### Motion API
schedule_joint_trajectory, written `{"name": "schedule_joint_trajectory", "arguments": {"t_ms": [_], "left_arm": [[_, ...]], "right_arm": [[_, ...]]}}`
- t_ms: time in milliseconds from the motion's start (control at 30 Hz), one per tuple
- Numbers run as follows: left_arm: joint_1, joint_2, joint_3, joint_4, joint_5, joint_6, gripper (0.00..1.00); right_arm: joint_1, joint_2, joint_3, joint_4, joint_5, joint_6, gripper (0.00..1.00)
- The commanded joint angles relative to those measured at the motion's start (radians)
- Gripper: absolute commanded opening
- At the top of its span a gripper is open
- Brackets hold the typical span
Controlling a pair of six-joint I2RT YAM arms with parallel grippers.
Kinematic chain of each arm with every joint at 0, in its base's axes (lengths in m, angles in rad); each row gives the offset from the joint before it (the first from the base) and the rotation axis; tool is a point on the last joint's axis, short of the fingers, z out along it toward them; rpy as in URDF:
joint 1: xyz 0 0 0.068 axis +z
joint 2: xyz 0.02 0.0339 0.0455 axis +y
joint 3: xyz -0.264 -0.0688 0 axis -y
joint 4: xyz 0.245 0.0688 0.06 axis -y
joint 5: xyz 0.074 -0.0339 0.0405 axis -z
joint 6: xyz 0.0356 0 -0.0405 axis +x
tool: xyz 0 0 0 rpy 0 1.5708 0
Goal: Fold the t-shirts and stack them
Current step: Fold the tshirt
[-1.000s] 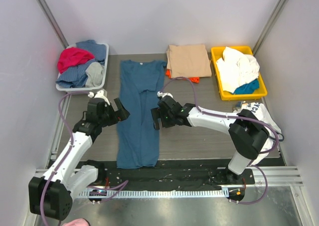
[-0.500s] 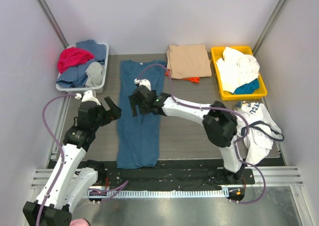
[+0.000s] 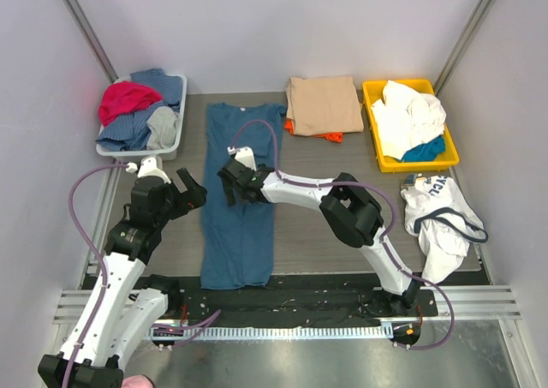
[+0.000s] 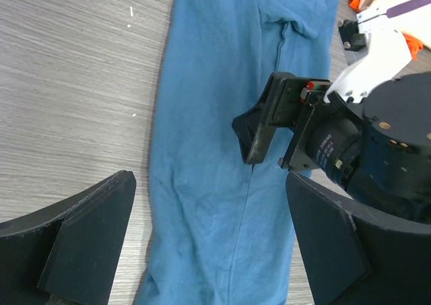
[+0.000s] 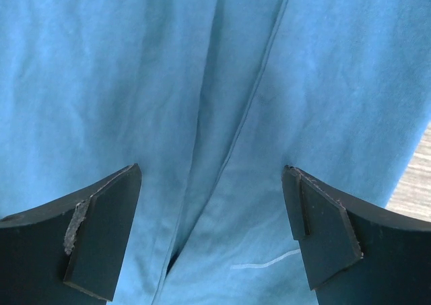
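The dark teal-blue t-shirt [image 3: 233, 242] lies flat as a long narrow strip down the middle of the table, collar at the far end. My right gripper [image 3: 228, 185] hovers open low over its middle, near a lengthwise fold line [image 5: 222, 150], with only cloth between the fingers [image 5: 210, 177]. My left gripper [image 3: 194, 190] stands open just off the shirt's left edge, with nothing in it [image 4: 207, 187]. It looks across the shirt [image 4: 215, 116] at the right gripper [image 4: 259, 126]. A folded tan t-shirt [image 3: 324, 104] rests on an orange one [image 3: 332, 136] at the back.
A grey bin [image 3: 137, 152] of red, blue and grey clothes stands at the back left. A yellow bin [image 3: 377, 86] with white and teal cloth is at the back right. A white printed shirt [image 3: 437, 206] lies crumpled by the right arm's base.
The right arm has swung left, from the shirt's right edge to over its middle. The left gripper has drawn back a little to the left of the shirt. Both stay open.
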Motion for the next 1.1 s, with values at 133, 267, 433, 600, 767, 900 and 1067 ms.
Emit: {"name": "schedule_joint_trajectory", "arguments": {"t_ms": [133, 267, 433, 600, 767, 900, 1067], "left_arm": [[-0.001, -0.005, 0.011, -0.012, -0.020, 0.024, 1.00], [-0.001, 0.007, 0.011, -0.012, -0.020, 0.029, 1.00], [-0.001, 0.026, 0.011, -0.001, -0.019, 0.032, 1.00], [-0.001, 0.046, 0.006, 0.011, -0.017, 0.038, 1.00], [-0.001, 0.061, -0.021, 0.050, 0.006, 0.038, 1.00], [-0.001, 0.061, -0.038, 0.088, 0.084, 0.009, 1.00], [-0.051, 0.012, -0.061, 0.090, 0.118, -0.017, 1.00]], "right_arm": [[-0.042, 0.070, 0.027, -0.002, 0.005, 0.049, 0.95], [-0.082, 0.102, 0.032, -0.002, -0.019, 0.046, 0.95], [-0.139, 0.125, 0.047, -0.003, -0.032, 0.012, 0.95], [-0.179, 0.135, 0.071, -0.006, -0.039, -0.052, 0.95], [-0.179, 0.074, 0.058, 0.015, -0.082, -0.123, 0.95], [-0.173, -0.146, -0.091, 0.112, -0.177, -0.144, 0.95], [-0.173, -0.373, -0.252, 0.123, -0.214, -0.127, 0.95]]}}
